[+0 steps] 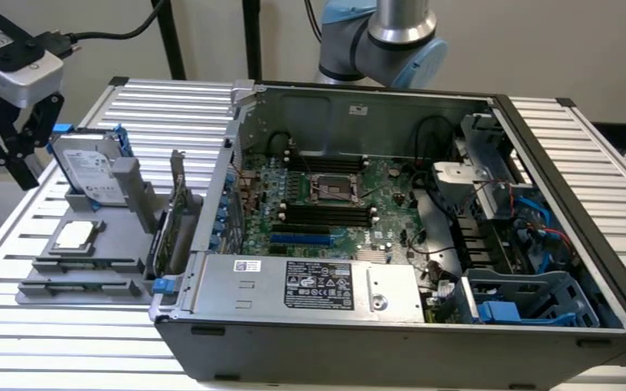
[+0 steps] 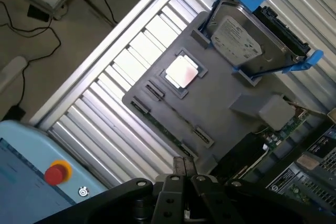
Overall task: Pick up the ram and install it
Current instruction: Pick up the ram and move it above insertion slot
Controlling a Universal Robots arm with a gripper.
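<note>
Grey parts tray keeps the ram parked in its outer edge slot, presumably so it's easy to grab. End effector hovers above that tray, fingers pinched together, holding nothing.

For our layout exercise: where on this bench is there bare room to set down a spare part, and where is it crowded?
Bare table slats lie in front of the grey parts tray, and more run along the computer case on the exterior view's right. Crowded: the tray, carrying the hard drive and expansion card, and the case's inside.
</note>
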